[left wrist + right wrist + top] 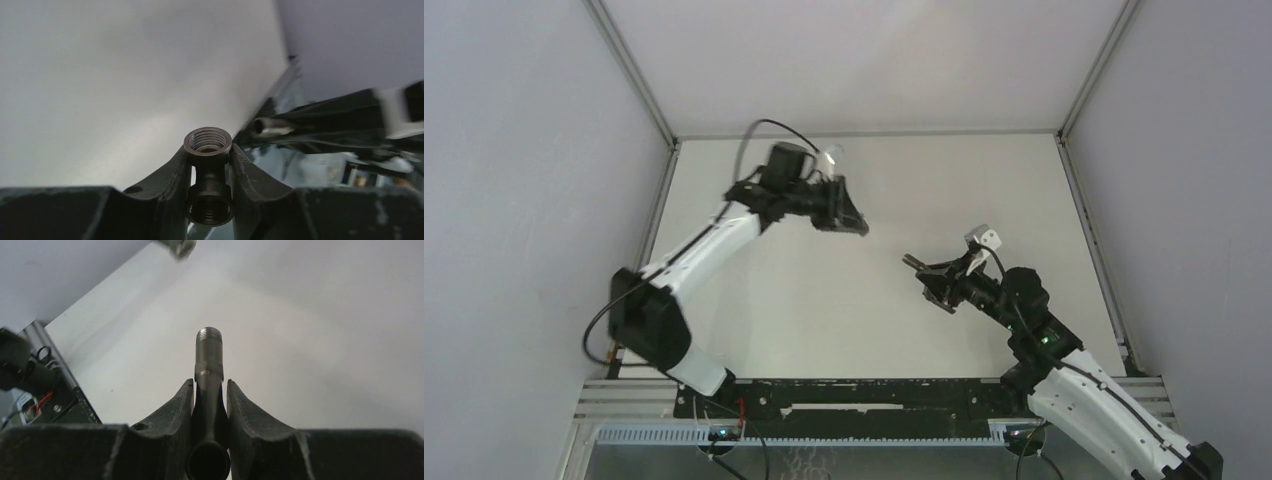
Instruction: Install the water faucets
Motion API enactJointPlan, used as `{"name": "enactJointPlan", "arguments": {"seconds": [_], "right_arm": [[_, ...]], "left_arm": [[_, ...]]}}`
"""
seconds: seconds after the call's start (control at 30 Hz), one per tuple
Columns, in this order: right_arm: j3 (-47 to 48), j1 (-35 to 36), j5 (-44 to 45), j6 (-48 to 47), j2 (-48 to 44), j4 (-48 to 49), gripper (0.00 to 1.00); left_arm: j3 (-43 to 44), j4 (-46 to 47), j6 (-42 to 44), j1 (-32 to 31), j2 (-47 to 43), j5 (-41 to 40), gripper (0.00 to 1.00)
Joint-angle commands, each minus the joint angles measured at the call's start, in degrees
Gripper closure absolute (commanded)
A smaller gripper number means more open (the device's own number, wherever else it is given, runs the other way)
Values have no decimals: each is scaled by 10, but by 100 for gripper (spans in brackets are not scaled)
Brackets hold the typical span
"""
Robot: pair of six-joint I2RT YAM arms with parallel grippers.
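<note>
The left pincer (pixel 208 152) was pinching the stubby fitting (pixel 207 141) clear of the worktop (pixel 824 320), one open threaded socket at the fingertips. The right pincer (pixel 210 386) was clamped on the stem (pixel 209 347), long axis in line with the fingers, threaded end pointing outward toward the left arm. The parts were held apart
</note>
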Motion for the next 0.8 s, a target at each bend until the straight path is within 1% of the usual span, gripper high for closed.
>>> {"name": "enactJointPlan", "arguments": {"seconds": [0.0, 0.07, 0.13, 0.17, 0.2, 0.27, 0.33, 0.4, 0.43, 0.5, 0.57, 0.63, 0.7, 0.77], "right_arm": [[74, 75, -20, -159, 2, 80, 100], [84, 127, 24, -221, -1, 87, 100], [86, 182, 93, -265, 0, 115, 100], [86, 211, 110, -297, 1, 126, 100], [86, 239, 123, -327, 7, 138, 100], [88, 295, 185, -401, 31, 175, 100], [89, 339, 202, -503, 57, 187, 100], [86, 367, 216, -603, 88, 204, 100], [79, 377, 247, -638, 101, 238, 100], [48, 389, 266, -697, 119, 309, 100], [32, 394, 268, -721, 124, 355, 100], [30, 399, 270, -726, 126, 373, 100], [25, 409, 270, -748, 127, 397, 100], [15, 423, 280, -791, 138, 438, 100]], "left_arm": [[-75, 195, -228, 87, -107, 310, 100], [-87, 192, -250, 101, -115, 365, 100], [-94, 183, -247, 102, -127, 417, 100], [-99, 181, -246, 102, -135, 439, 100], [-104, 178, -243, 102, -143, 452, 100], [-113, 176, -235, 102, -160, 476, 100], [-120, 173, -227, 102, -172, 495, 100], [-123, 164, -217, 102, -181, 513, 100], [-124, 155, -211, 102, -184, 524, 100], [-117, 113, -174, 102, -189, 540, 100], [-99, 29, -104, 99, -188, 543, 100], [-91, -33, -57, 97, -182, 547, 100], [-99, -44, -52, 96, -180, 542, 100], [-101, -44, -52, 96, -178, 538, 100]]}}
